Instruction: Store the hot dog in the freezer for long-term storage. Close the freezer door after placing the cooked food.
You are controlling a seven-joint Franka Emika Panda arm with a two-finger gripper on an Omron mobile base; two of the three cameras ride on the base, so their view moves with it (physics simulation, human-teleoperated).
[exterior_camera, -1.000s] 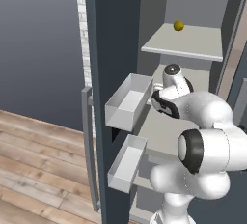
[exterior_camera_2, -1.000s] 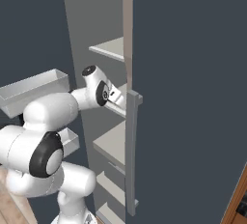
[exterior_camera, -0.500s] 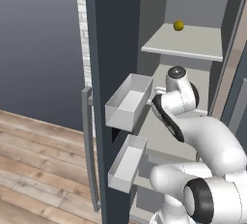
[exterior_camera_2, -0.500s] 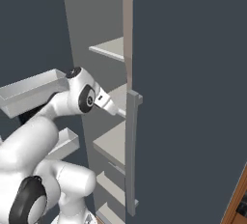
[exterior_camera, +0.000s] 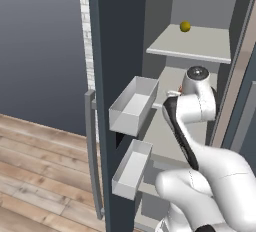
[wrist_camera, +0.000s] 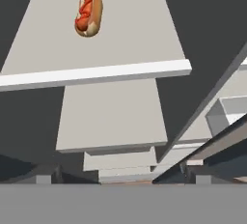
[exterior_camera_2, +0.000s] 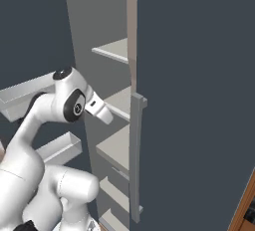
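The gripper (exterior_camera_2: 110,119) stands spread wide and holds nothing. The hot dog (wrist_camera: 89,12) lies on a pale grey shelf (wrist_camera: 120,35) inside the freezer (exterior_camera: 200,76), apart from the hand. So the placing looks done; closing the freezer door (exterior_camera: 112,101), which stands wide open, is what remains. Whitish bins (exterior_camera: 131,105) hang on the door. A small yellow ball (exterior_camera: 185,26) sits on a higher shelf. Wooden flooring (exterior_camera: 35,171) lies below.
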